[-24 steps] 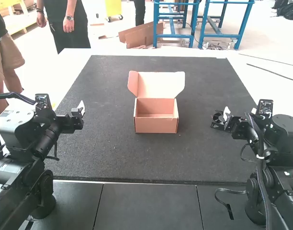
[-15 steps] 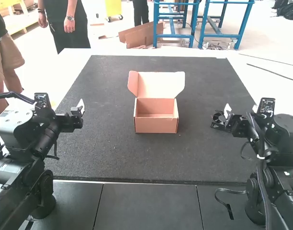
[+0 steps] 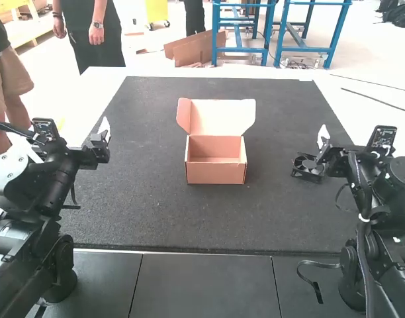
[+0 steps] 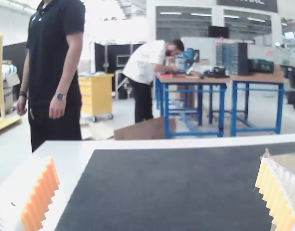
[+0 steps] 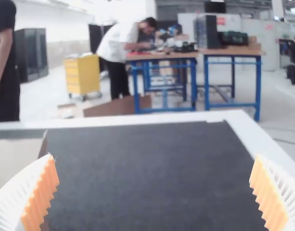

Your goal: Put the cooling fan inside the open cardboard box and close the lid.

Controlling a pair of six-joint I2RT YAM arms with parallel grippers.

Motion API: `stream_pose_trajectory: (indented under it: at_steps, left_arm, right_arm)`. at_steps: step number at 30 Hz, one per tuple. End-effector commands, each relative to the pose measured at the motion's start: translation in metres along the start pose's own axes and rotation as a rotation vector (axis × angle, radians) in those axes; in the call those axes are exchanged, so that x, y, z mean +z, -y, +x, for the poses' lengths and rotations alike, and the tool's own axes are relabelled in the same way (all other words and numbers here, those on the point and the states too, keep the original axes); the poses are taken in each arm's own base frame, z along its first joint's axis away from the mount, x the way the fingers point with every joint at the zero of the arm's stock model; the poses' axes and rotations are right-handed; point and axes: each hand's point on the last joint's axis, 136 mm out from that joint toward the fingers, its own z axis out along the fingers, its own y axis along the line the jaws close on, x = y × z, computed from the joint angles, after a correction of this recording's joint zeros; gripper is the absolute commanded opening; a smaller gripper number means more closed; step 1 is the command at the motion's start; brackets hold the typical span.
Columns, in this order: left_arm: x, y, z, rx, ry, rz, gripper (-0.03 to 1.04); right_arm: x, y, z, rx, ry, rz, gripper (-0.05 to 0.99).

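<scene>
left gripper (image 3: 100, 134) is held spread wide open over the left edge of the black mat (image 3: 149, 199), nothing gripped between its orange pads (image 4: 40, 194). right gripper (image 3: 324, 142) is spread open too with nothing in it, held high above the table. the fan is sat on the mat, right of the cardboard box (image 3: 216, 162) and well apart from it. the box's lid (image 3: 219, 114) is stood up open at the back.
</scene>
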Motion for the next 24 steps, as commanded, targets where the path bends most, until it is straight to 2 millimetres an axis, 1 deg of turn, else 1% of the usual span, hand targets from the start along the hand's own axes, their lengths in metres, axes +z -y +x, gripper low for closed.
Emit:
stream_pose_trajectory:
  at_steps: [1, 5, 8, 12, 15, 18, 23, 24]
  left_arm:
    - [-0.001, 0.001, -0.024, 0.019, 0.06, 0.011, 0.97]
    - [-0.002, 0.001, -0.036, 0.044, 0.085, 0.011, 0.97]
    - [-0.003, -0.001, -0.052, 0.043, 0.115, 0.004, 0.97]
    - [-0.002, -0.001, -0.069, 0.041, 0.124, 0.005, 0.97]
    - [0.0, -0.002, -0.082, 0.042, 0.124, -0.002, 0.97]
    - [0.003, -0.004, -0.096, 0.04, 0.131, -0.01, 0.97]
    - [0.014, -0.005, -0.112, 0.04, 0.117, -0.017, 0.97]
    - [0.016, -0.005, -0.116, 0.039, 0.114, -0.019, 0.97]
  right_arm:
    - [-0.004, 0.006, -0.039, 0.003, 0.084, 0.041, 0.91]
    - [-0.006, 0.006, -0.054, 0.003, 0.1, 0.041, 0.91]
    - [-0.007, 0.005, -0.066, -0.007, 0.121, 0.042, 0.91]
    - [-0.006, 0.004, -0.079, -0.018, 0.13, 0.039, 0.91]
    - [-0.003, 0.003, -0.088, -0.022, 0.126, 0.039, 0.91]
    - [0.002, 0.003, -0.101, -0.022, 0.124, 0.041, 0.91]
    - [0.015, 0.005, -0.121, -0.021, 0.094, 0.061, 0.91]
    - [0.018, 0.006, -0.123, -0.019, 0.076, 0.068, 0.91]
